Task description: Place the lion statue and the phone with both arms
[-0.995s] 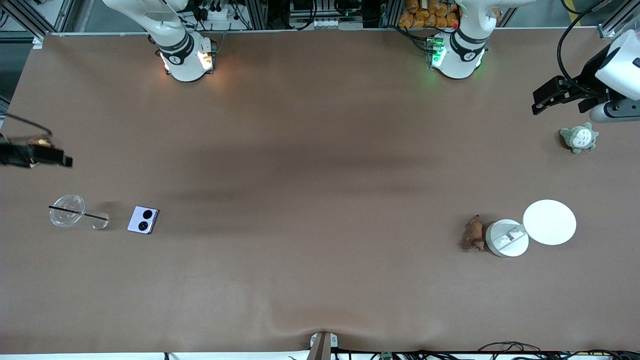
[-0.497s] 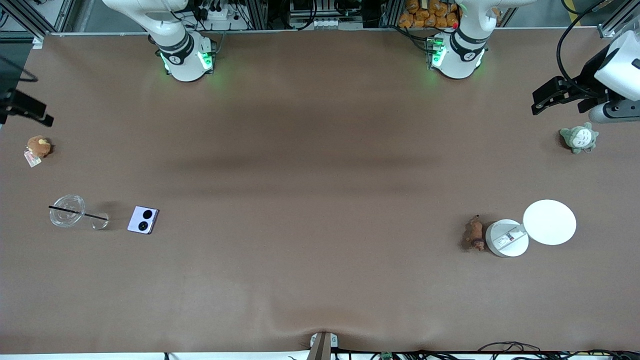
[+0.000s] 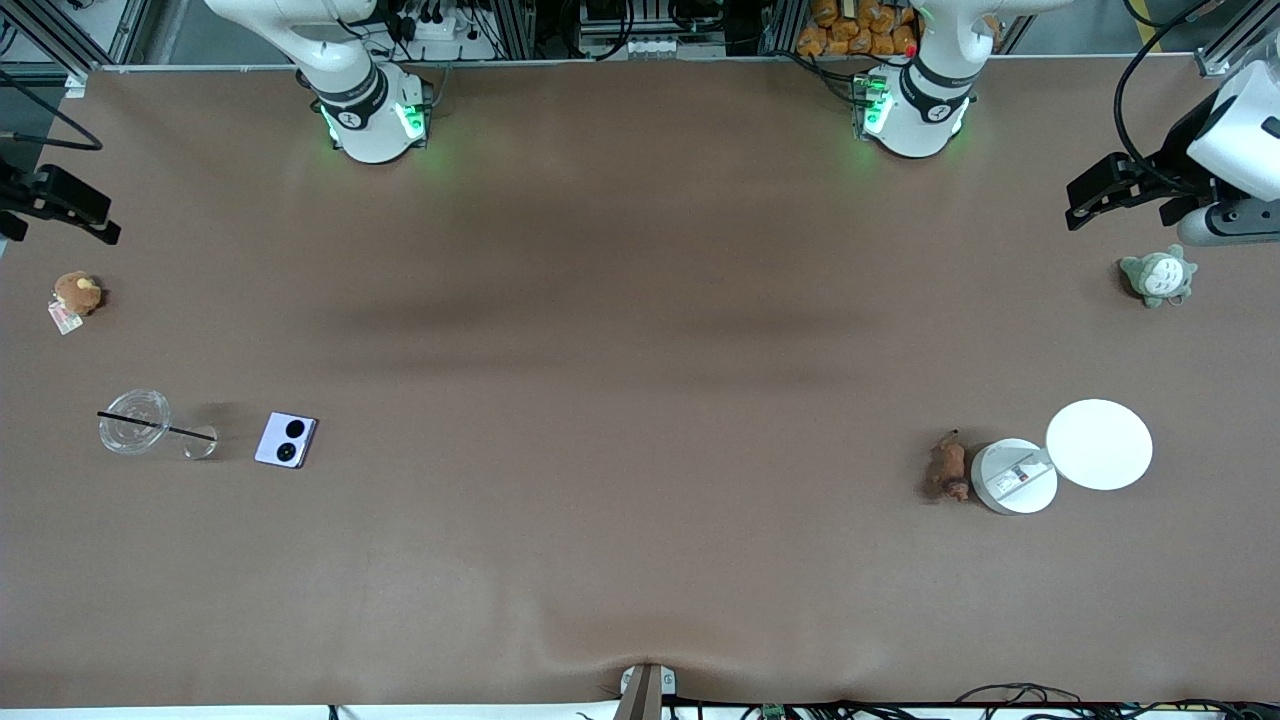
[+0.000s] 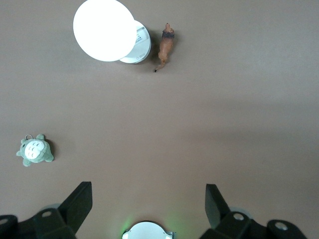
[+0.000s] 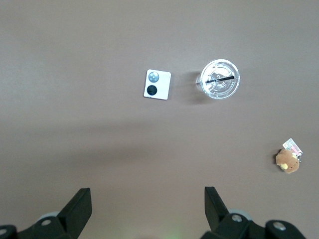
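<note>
You see the lion statue (image 3: 948, 467) lying beside a white round device (image 3: 1013, 477) toward the left arm's end of the table (image 3: 640, 350), the phone (image 3: 286, 440) beside a clear cup (image 3: 134, 421) at the right arm's end. Left gripper (image 4: 148, 204) and right gripper (image 5: 148, 205) hang high, fingers apart, empty.

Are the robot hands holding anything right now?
No. The left gripper and right gripper are both open and empty; the lion statue and phone lie on the table.
</note>
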You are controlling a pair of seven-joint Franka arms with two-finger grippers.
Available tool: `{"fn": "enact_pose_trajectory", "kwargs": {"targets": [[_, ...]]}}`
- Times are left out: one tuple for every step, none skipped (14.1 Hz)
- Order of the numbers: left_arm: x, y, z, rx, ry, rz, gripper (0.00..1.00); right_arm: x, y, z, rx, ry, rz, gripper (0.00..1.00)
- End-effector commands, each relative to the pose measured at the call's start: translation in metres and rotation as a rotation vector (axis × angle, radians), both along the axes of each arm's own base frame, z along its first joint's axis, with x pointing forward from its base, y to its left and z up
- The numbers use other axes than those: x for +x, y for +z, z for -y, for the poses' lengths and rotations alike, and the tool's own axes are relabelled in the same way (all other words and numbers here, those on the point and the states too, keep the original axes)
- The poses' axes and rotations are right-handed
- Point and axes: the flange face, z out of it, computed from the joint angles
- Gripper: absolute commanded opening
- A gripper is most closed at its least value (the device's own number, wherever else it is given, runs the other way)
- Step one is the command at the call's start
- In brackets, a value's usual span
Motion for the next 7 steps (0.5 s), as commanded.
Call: {"fn": "enact_pose_trajectory", "kwargs": {"targets": [[0.0013, 0.0071, -0.0023, 0.017, 0.009, 0.017, 1.0, 0.0073, 0.003, 0.0093, 0.032, -0.01, 0.006, 1.0], [0.0017, 0.0096, -0.0033, 0.018, 0.01, 0.021, 1.0, 0.008, 0.0023, 0.0085, 0.032, -0.008, 0.006, 1.0], [0.0022, 0.0103, -0.0033, 0.017, 0.009, 0.023, 1.0, 0.008, 0.0022, 0.0069, 0.032, -0.007, 0.004, 1.0], [0.0022, 0.0103, -0.0033, 0.017, 0.009, 0.023, 1.0, 0.0081, 0.0022, 0.0067, 0.034, -0.008, 0.004, 1.0], [0.0023, 0.0103, -0.0049, 0.017, 0.012, 0.023, 1.0, 0.0086, 0.0024, 0.005, 0.035, -0.005, 0.008, 1.0], [0.0023, 0.0103, -0.0049, 0.017, 0.012, 0.023, 1.0, 0.0087, 0.0024, 0.0036, 0.04, -0.003, 0.008, 1.0], [0.0028, 0.0088, -0.0047, 0.016, 0.013, 0.02, 1.0, 0.0087, 0.0018, 0.0036, 0.047, -0.004, 0.007, 1.0]]}}
